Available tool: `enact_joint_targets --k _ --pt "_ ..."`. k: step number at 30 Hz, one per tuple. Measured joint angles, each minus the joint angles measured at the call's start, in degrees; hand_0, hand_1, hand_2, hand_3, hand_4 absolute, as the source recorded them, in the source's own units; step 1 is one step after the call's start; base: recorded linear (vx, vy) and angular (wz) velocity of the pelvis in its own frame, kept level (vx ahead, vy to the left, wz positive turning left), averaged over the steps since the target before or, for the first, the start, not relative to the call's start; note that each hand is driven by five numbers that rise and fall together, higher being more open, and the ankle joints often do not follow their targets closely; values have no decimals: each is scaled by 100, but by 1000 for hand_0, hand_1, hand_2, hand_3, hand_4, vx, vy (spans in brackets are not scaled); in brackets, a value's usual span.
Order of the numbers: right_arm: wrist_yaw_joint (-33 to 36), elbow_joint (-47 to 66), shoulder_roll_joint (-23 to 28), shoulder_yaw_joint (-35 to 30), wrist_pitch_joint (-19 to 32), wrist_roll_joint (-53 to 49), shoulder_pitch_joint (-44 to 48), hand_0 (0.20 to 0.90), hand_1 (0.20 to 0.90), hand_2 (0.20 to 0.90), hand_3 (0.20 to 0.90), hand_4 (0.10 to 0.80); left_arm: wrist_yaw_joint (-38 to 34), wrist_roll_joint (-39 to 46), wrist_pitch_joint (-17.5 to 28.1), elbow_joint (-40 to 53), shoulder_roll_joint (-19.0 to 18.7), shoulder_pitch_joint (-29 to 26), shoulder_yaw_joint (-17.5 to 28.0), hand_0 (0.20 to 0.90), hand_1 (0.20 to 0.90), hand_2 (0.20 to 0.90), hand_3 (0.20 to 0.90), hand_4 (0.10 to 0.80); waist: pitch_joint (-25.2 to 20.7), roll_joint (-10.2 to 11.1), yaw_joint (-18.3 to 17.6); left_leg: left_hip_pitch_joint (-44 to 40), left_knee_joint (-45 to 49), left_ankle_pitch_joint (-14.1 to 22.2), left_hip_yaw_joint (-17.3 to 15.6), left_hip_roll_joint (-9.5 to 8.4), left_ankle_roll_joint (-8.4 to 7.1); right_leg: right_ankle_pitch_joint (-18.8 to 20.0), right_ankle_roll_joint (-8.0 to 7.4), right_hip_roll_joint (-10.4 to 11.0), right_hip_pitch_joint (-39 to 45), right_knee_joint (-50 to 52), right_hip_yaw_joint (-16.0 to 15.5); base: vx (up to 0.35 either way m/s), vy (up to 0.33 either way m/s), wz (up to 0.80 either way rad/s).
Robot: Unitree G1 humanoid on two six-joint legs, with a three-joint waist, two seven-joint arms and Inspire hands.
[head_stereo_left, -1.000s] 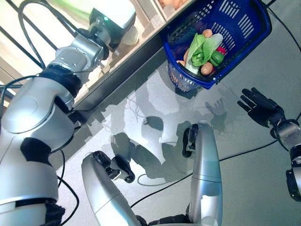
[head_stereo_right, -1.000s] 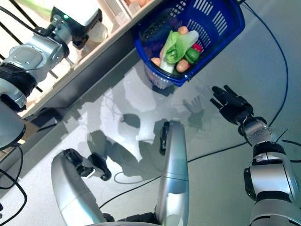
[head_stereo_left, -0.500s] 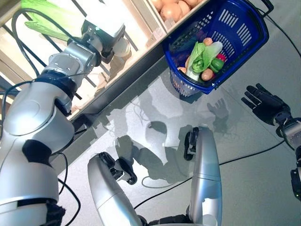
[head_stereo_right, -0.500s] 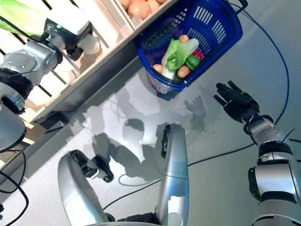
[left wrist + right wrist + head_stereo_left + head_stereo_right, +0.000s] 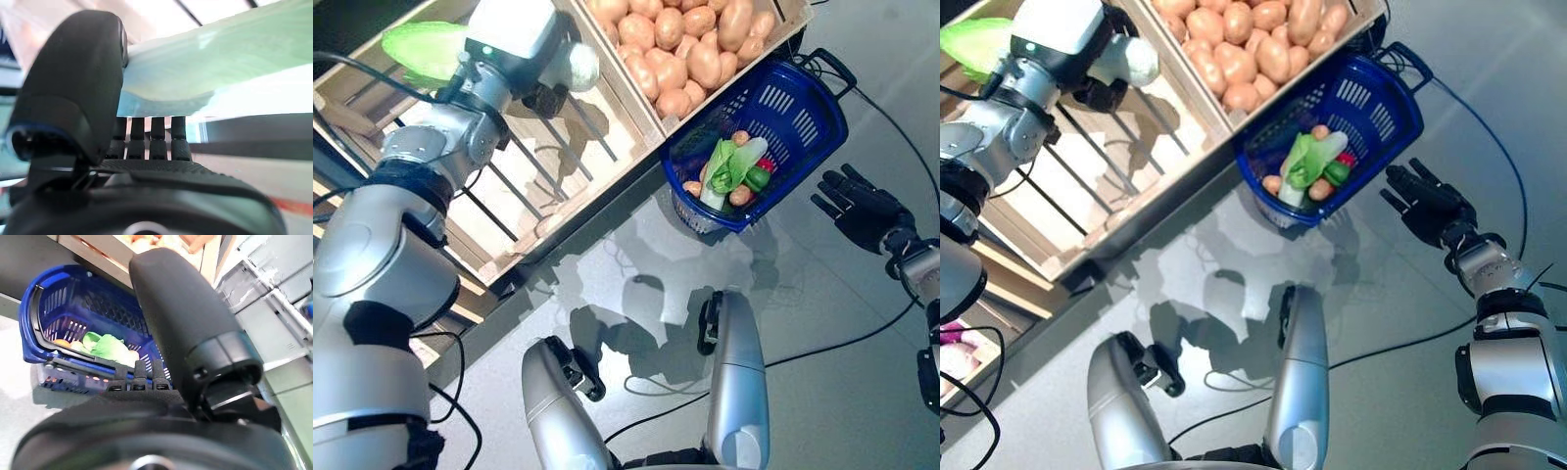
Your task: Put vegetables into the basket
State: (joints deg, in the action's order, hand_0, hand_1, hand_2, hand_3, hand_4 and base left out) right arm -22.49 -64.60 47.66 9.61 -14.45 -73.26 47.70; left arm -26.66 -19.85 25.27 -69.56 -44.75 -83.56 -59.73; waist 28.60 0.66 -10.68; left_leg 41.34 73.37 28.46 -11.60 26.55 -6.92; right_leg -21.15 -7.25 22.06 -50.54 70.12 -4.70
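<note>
Up at ten o'clock, the left hand (image 5: 73,98) has its fingers wrapped round a pale green leafy cabbage (image 5: 426,47) above the slatted wooden crate (image 5: 558,166), presumably to carry it to the blue plastic basket (image 5: 803,103) at two o'clock, where the right hand (image 5: 860,208) waits nearby with fingers spread wide.

The blue plastic basket (image 5: 800,110) of vegetables (image 5: 732,166) sits on the floor just before the wooden potato crate (image 5: 617,108), right of its slatted compartment (image 5: 524,186).
</note>
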Motion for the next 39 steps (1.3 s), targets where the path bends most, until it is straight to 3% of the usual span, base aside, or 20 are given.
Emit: enact_joint_targets --k 3,5,11,13,17,19,23,25,29,35,39 --pt "-4 477 -158 20 377 434 -247 900 900 900 900 800 186 355 321 444 -40 361 533 300 300 300 300 400 -201 12 5 -184 -386 -137 -38 -71 -47 48 14 -27 195 -294 -119 0 0 0" --pt "-27 724 -216 53 499 600 -261 900 900 900 900 800 425 621 448 635 -40 482 634 300 300 300 300 400 -207 22 29 -383 -593 -213 -123 -93 -69 93 18 -40 355 -454 -152 8 2 -3" --pt "-38 1812 -609 305 1101 1453 -494 900 900 900 900 800 1341 1752 617 1717 50 1568 1625 300 300 300 300 400 -348 51 109 -1151 -1450 -440 -145 -286 -207 191 39 -78 1075 -1102 -412 40 0 -4" --pt "27 2131 -796 343 1166 1788 -605 900 900 900 900 800 1781 2293 589 2017 296 2116 2164 300 300 300 300 400 -351 58 224 -1644 -1934 -583 -184 -391 -273 255 37 -116 1502 -1442 -500 103 -7 -3" --pt "169 2840 -935 483 1305 1994 -1118 900 900 900 900 800 2124 2723 543 2636 423 2956 2539 300 300 300 300 400 -666 65 337 -2142 -2751 -883 -298 -479 -347 421 40 -257 1958 -2062 -664 82 -31 -1" --pt "283 3002 -1060 491 1339 2259 -1209 900 900 900 900 800 2270 2940 375 2788 520 3121 2591 300 300 300 300 400 -674 87 374 -2463 -3217 -1058 -396 -533 -386 531 36 -353 2284 -2452 -784 155 -16 -1" --pt "390 3414 -1283 629 1371 3076 -1364 900 900 900 900 800 2686 3694 -1 3450 786 3956 3106 300 300 300 300 400 -817 87 399 -3545 -4609 -1626 -807 -654 -407 949 -2 -642 3120 -3558 -868 162 2 -18" --pt "390 3573 -1281 695 1377 3412 -1504 900 900 900 900 800 2798 4018 -172 3712 916 4222 3173 300 300 300 300 400 -1036 79 401 -3926 -5255 -1879 -961 -699 -445 1145 -25 -803 3388 -4079 -885 111 17 -19" --pt "383 3825 -1189 731 1379 3705 -1643 900 900 900 900 800 2938 4312 -386 4061 1194 4532 3203 300 300 300 300 400 -1356 -10 360 -4616 -6344 -2381 -1097 -861 -370 1594 -104 -999 4031 -5138 -978 48 27 -10" --pt "237 3849 -967 777 1386 3707 -1812 900 900 900 900 800 2939 4549 -493 4230 1766 5018 3328 300 300 300 300 400 -1845 -179 350 -5002 -6974 -2536 -1100 -1002 -347 2039 -261 -1121 4583 -6124 -971 38 49 -1" --pt "-266 3846 -802 917 1379 3697 -1942 900 900 900 900 800 3041 5048 -586 4232 1925 5258 3350 300 300 300 300 400 -2011 -151 352 -5194 -7239 -2563 -1106 -1129 -374 2396 -347 -1134 4940 -6782 -961 21 44 1"
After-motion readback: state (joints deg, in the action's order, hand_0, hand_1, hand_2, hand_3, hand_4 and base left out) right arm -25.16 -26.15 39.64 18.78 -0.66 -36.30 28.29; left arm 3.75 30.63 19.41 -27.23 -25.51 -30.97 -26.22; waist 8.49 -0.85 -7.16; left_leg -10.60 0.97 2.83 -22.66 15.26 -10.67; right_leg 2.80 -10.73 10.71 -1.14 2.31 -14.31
